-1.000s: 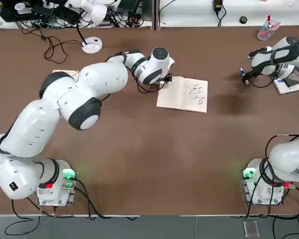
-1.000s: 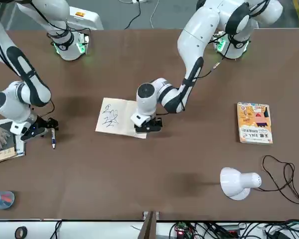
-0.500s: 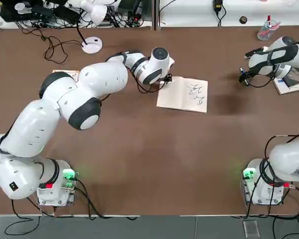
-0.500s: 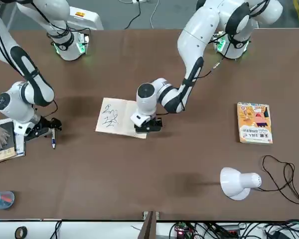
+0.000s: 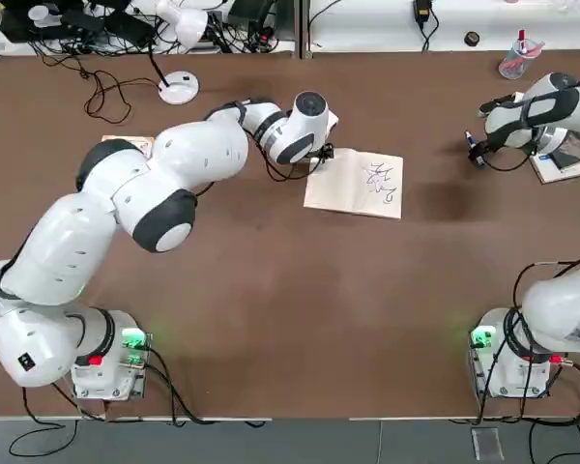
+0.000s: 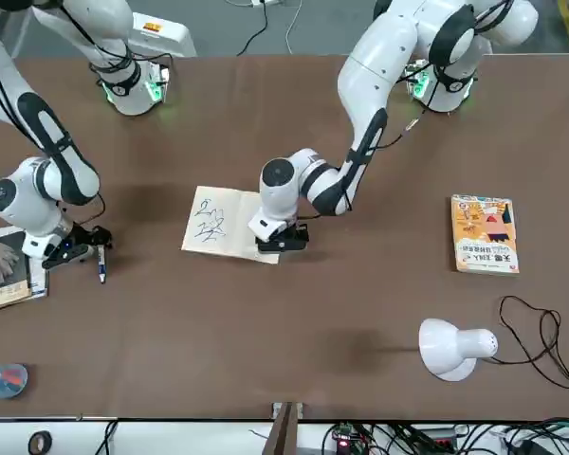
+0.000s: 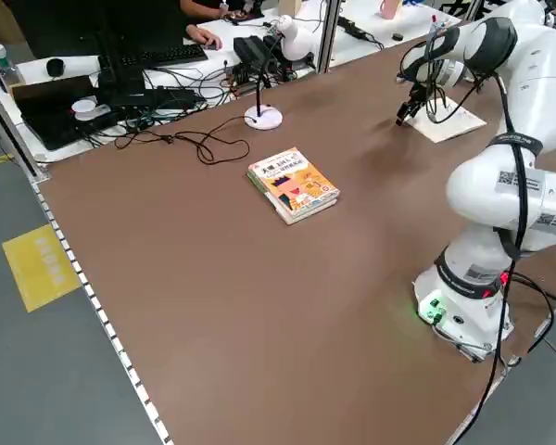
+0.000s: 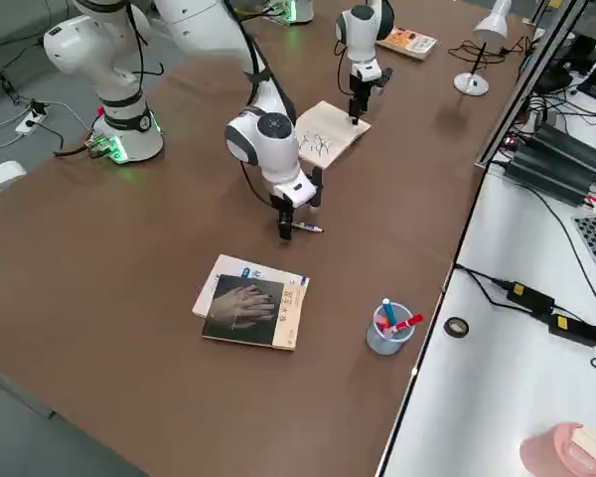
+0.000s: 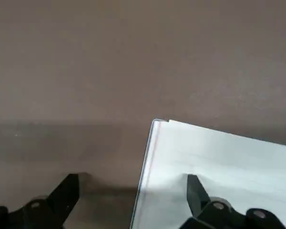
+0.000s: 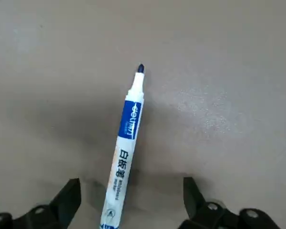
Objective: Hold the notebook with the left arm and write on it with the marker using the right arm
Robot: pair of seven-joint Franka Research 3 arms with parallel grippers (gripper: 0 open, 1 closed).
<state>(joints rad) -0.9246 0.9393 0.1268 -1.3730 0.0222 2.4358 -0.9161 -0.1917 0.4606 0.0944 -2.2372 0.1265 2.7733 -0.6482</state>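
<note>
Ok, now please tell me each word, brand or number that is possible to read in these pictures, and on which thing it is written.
"deli", then smaller letters I cannot read surely: blue band of the marker
"白板笔": white barrel of the same marker, fine print beside it too small
Orange-yellow book: cover text too small to read
Notebook: black scribbles, no word I can make out
Left arm: labels too small to read

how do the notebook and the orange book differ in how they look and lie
The notebook shows pale pages with dark scribbles, while the orange book shows a printed, illustrated cover.
The notebook lies at the left fingers; the orange book lies apart from both arms.
The notebook looks thin, the orange book thicker.
Both lie flat on the brown table.
</note>
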